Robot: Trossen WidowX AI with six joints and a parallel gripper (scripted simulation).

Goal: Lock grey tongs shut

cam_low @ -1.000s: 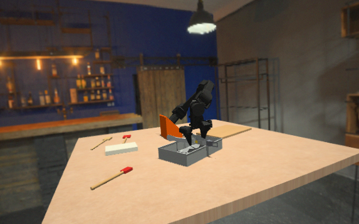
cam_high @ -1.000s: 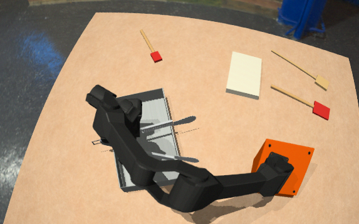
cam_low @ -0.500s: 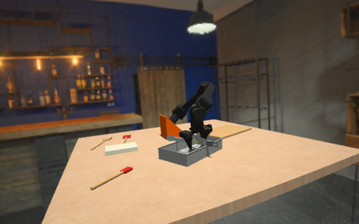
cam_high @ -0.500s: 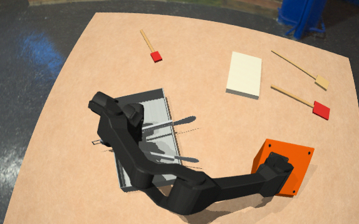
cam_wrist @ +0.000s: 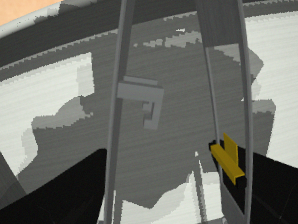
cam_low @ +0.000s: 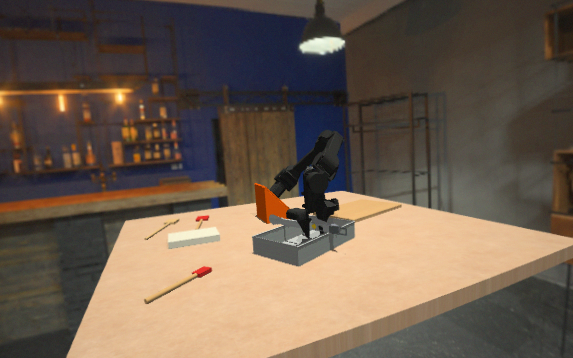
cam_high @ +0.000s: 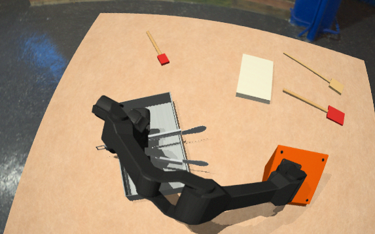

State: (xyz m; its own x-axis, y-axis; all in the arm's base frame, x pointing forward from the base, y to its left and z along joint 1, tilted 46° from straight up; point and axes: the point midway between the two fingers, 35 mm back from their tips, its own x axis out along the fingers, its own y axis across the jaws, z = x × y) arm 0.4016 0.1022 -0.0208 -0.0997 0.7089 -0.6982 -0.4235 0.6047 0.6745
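The grey tongs (cam_high: 167,133) lie open across the grey roasting tin (cam_high: 162,114), with their tips sticking out past its right rim. In the wrist view both tong arms (cam_wrist: 116,96) run up out of view, and a small yellow lock piece (cam_wrist: 228,157) sits on the right arm. My gripper is down inside the tin, partly open. One black finger stands just outside each arm, at or very near it. I cannot tell whether the fingers touch the arms. The top and exterior views show my gripper (cam_low: 310,227) low over the tin (cam_low: 300,242). The wooden board (cam_low: 365,209) lies behind the tin.
A cream block (cam_high: 254,78) lies right of the tin. Two red-headed spatulas (cam_high: 157,48) (cam_high: 314,106) and a plain wooden one (cam_high: 316,73) lie on the table. My arm's orange base (cam_high: 294,173) stands right of the tin. The tin's walls rise around my fingers.
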